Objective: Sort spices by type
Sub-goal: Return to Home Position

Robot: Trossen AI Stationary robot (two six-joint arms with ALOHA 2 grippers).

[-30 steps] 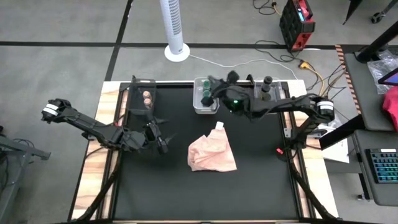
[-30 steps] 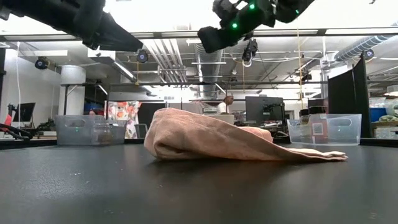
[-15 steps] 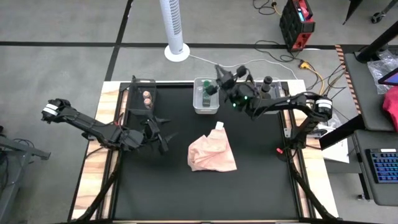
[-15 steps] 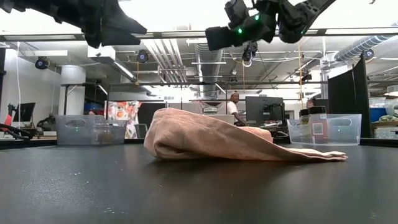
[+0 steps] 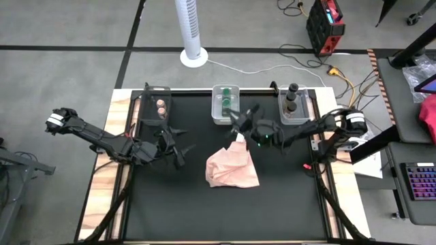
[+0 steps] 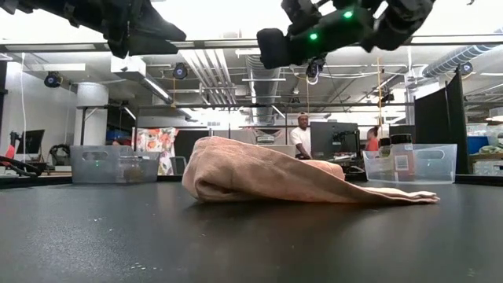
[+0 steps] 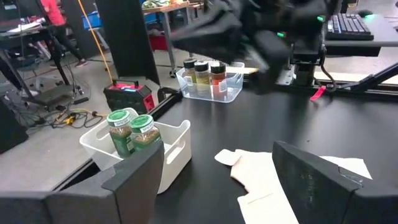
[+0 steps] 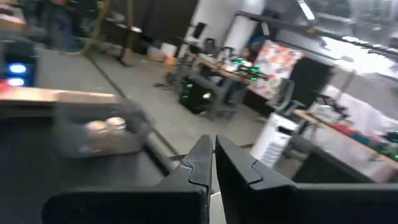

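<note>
Spice jars stand upright in three clear bins along the table's far edge. Tan-pink-lidded jars (image 5: 161, 106) are in the left bin, green-lidded jars (image 5: 224, 101) in the middle bin, and dark-lidded jars (image 5: 291, 95) in the right bin. My left gripper (image 5: 178, 145) hovers open over the table's left part with nothing between its fingers. Its wrist view looks at the green-lidded jars (image 7: 132, 129). My right gripper (image 5: 234, 121) is shut and empty in the air, just nearer than the middle bin and above the far end of the pink cloth (image 5: 232, 167).
The crumpled pink cloth (image 6: 267, 178) lies mid-table, a white tag (image 5: 240, 137) at its far end. The bins (image 5: 225, 117) line the far edge. Bare black mat (image 5: 225, 211) spreads toward the near edge. People move in the room behind the table.
My right gripper, shut throughout, has swung from above the middle bin toward the table's near edge and down, and now stands over the cloth's far end. The jars and the cloth have not moved.
</note>
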